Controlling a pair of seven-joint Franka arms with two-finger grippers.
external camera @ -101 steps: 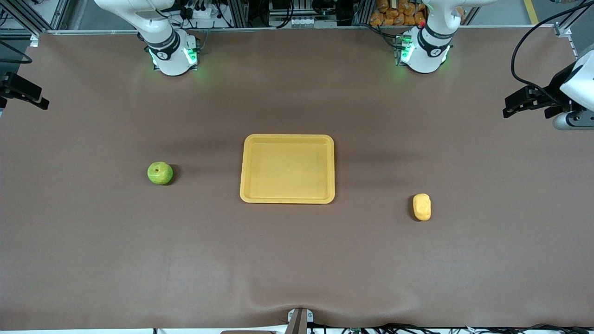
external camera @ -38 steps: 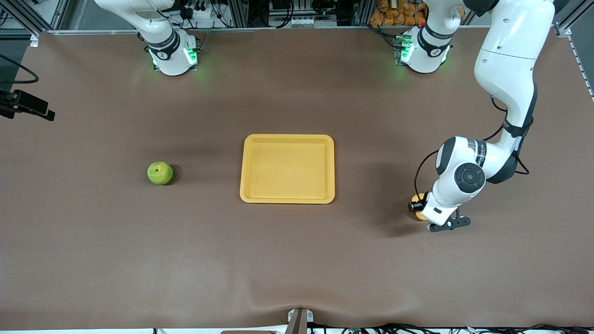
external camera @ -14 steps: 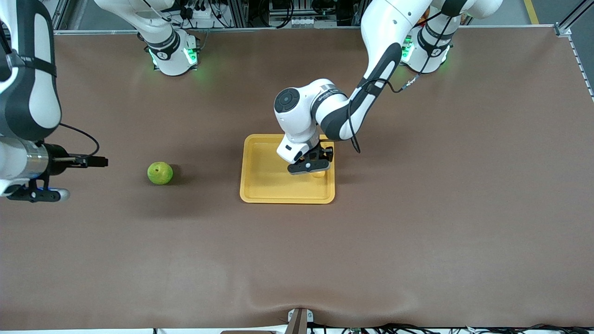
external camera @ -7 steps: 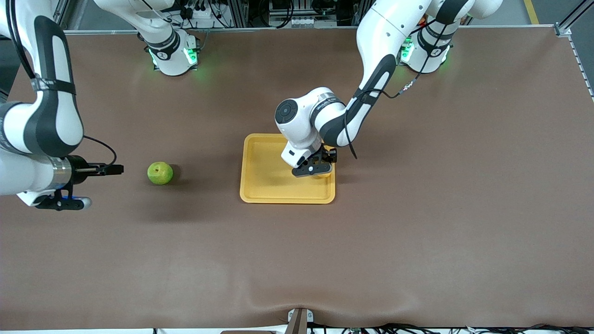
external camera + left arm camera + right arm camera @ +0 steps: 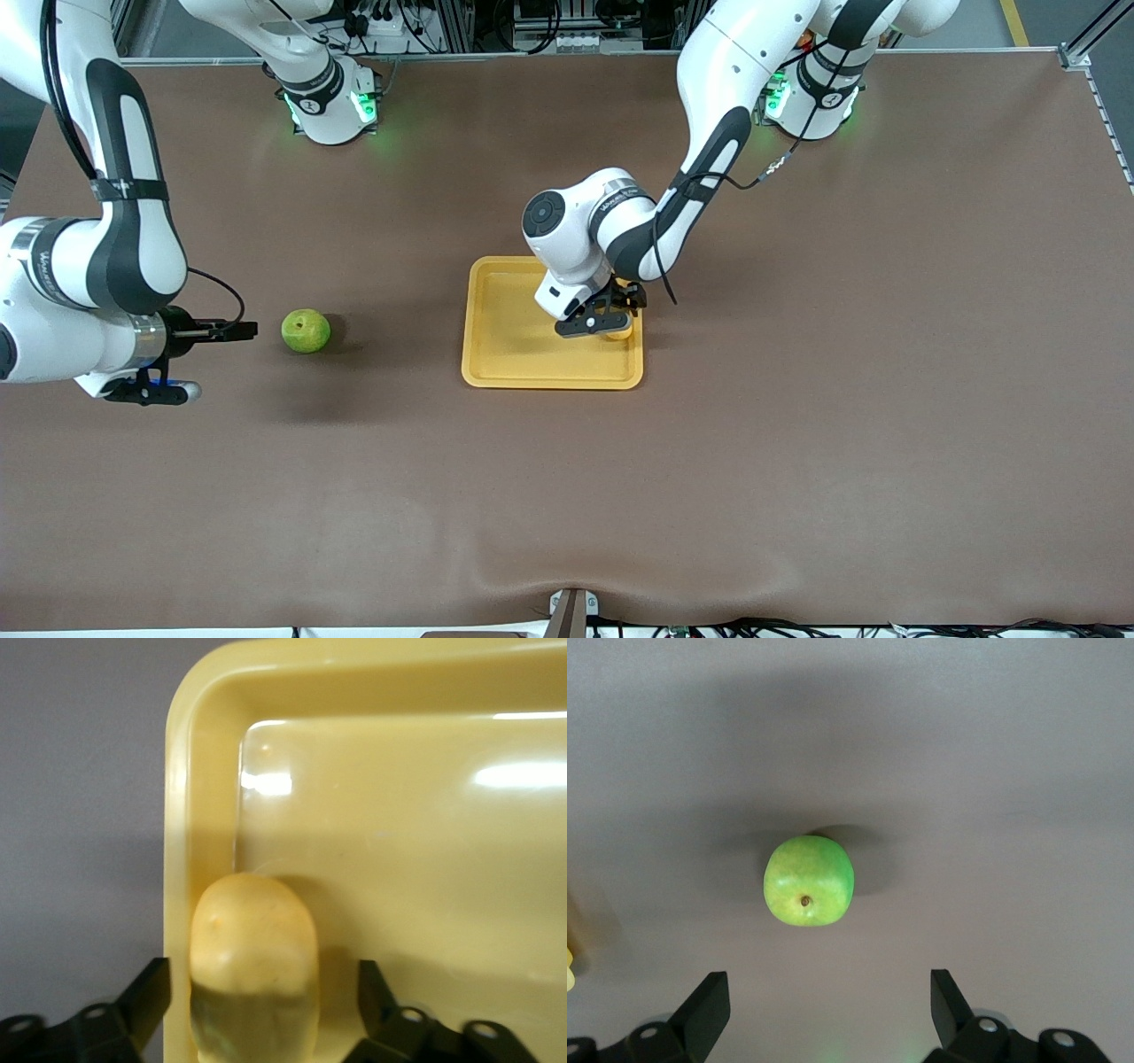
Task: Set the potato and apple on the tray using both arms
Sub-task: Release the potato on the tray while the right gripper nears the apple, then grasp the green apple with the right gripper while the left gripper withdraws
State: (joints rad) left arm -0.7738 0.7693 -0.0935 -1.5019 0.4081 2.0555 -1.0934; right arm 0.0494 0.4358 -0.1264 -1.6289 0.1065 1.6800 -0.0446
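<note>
On tray (image 5: pixel 496 354), at middle of side toward left arm's end: potato (image 5: pixel 255 966) lying just inside rim, left gripper (image 5: pixel 257 1010) straddling it w/ fingers spread, not touching. Clamped on potato 3 s ago, now released. Apple (image 5: pixel 306 330) on bare table toward right arm's end, unblocked; right gripper (image 5: pixel 824 1010) open beside it, closer than before.

table (image 5: pixel 797 461): brown | on it: tray (image 5: pixel 505 354), apple (image 5: pixel 306 330)

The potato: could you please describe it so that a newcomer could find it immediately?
Find the yellow-orange tray mid-table. The potato lies inside it, against the rim toward the left arm's end, between the left end effector's open fingers. It is a pale, bumpy oblong, unlike the round green apple.
</note>
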